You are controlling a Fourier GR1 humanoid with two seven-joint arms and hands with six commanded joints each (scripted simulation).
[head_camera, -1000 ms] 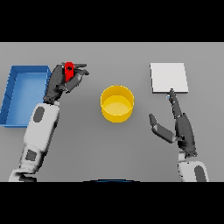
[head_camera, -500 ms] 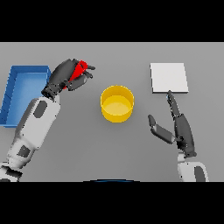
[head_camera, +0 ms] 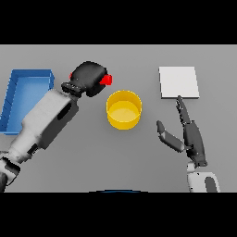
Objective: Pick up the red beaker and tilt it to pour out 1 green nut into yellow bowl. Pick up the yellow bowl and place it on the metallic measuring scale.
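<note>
You have a grey bench [head_camera: 92, 171] carrying everything in front of you. The largest thing on it is the blue tray [head_camera: 14, 95], an open box lying off to the outer side of your left hand, behind the left forearm. Next in size is the metallic measuring scale [head_camera: 179, 82], a plain pale square plate lying flat just beyond the tips of your right fingers; whether they touch its near edge you cannot tell. The yellow bowl [head_camera: 124, 109] stands upright between your two hands, just beside the left fingers and well apart from the right ones; it looks empty inside as far as the view shows.

Your left hand [head_camera: 89, 78] is raised, and its fingers are curled tight round the red beaker [head_camera: 106, 80], hiding most of it: only a small red part sticks out toward the bowl, plus a sliver of red at the back of the hand. The beaker sits just off the bowl's rim on its far left side. You cannot see any green nut.

Your right hand [head_camera: 190, 134] is low on the bench with fingers straight, held together and pointing at the scale, thumb spread wide toward the bowl, holding nothing.

No writing, label or brand can be read on any of these things.
</note>
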